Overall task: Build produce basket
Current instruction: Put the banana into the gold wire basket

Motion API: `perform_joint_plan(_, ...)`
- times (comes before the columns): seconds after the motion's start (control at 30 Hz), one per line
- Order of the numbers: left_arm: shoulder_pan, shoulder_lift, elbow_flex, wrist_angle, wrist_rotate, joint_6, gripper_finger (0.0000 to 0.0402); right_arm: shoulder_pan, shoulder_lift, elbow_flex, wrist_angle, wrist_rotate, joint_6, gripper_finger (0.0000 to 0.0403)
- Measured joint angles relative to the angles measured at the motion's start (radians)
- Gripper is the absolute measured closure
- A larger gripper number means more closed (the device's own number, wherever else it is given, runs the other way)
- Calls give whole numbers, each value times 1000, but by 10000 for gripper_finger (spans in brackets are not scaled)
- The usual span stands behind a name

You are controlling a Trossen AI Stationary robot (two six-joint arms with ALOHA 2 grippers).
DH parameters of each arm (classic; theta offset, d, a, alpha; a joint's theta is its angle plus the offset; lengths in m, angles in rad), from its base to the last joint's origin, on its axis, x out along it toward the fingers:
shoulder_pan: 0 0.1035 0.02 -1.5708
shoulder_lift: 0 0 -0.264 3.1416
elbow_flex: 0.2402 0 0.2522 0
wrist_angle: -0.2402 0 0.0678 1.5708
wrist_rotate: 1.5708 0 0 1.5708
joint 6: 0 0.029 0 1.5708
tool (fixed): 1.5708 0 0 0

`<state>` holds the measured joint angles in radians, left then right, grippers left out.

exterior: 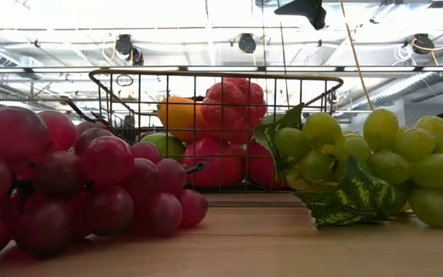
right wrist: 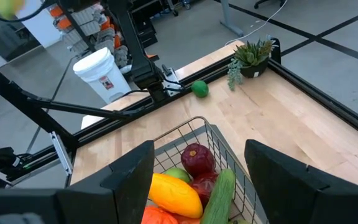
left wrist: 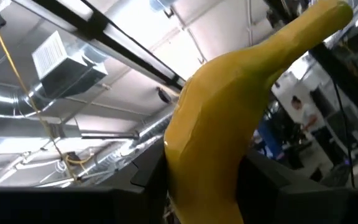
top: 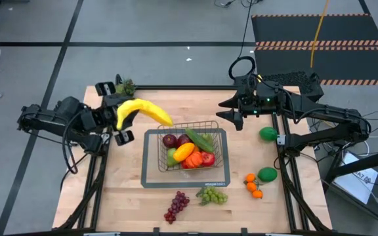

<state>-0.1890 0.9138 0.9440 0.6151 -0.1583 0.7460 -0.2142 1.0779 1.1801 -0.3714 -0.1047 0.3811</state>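
In the high view my left gripper is over the table's left side, left of the basket, and is shut on the yellow banana. The wire basket holds a dark red apple, a cucumber, an orange-yellow fruit and red fruit. My right gripper hangs open above the table, off the basket's far right corner. The right wrist view shows its open gripper over the filled basket. My left gripper pinches the banana between its two fingers near one end. The fingers tilt upward, toward the ceiling. The banana is lifted clear of the table, and its free end juts out toward the basket.
Red grapes and green grapes lie near the table's near edge. They fill the low view's front, red grapes and green grapes. Two green balls and small oranges lie on the right. A potted plant stands far left.
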Motion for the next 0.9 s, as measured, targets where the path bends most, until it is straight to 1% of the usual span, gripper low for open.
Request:
perform_joint_plan(0.1, 0, 0, 0, -29, -24, 6, 254, 0, 0, 0, 0, 0, 0, 156)
perform_joint_plan(0.27, 0, 0, 0, -31, -26, 2, 254, 0, 0, 0, 0, -1, 0, 156)
perform_joint_plan(0.37, 0, 0, 0, -29, -26, -37, 254, 0, 0, 0, 0, -1, -7, 156)
perform_joint_plan(0.63, 0, 0, 0, -19, -26, -272, 254, 0, 0, 0, 0, -1, -55, 156)
perform_joint_plan(0.77, 0, 0, 0, -19, -27, -419, 254, 0, 0, 0, 0, -1, -61, 156)
perform_joint_plan(0.9, 0, 0, 0, -19, -34, -605, 254, 0, 0, 0, 0, -1, -61, 156)
